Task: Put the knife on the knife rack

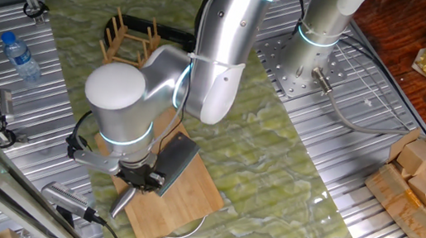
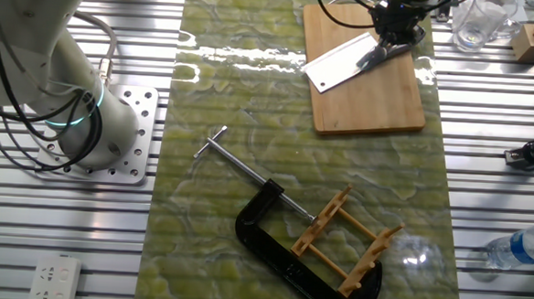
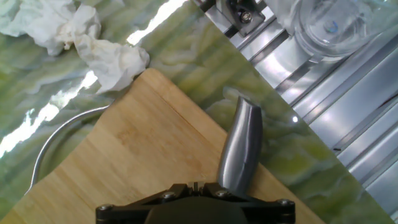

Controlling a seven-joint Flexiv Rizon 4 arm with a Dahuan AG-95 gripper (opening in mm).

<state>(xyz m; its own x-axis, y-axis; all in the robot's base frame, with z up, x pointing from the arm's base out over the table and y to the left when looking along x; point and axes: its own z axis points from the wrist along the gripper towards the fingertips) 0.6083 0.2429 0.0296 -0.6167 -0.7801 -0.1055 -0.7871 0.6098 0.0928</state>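
The gripper (image 2: 388, 39) pinches the handle of the knife (image 2: 340, 65), which lies on the board (image 2: 370, 105) at upper right; lift, transfer and placement on the rack (image 2: 346, 243), lower centre, remain.

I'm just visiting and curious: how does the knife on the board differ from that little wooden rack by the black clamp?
The knife is grey steel with a broad flat blade; the knife rack is light-brown wood made of pegs. The knife lies on the cutting board with the gripper at its handle; the rack sits untouched beside the black clamp. Both rest over the green mat.
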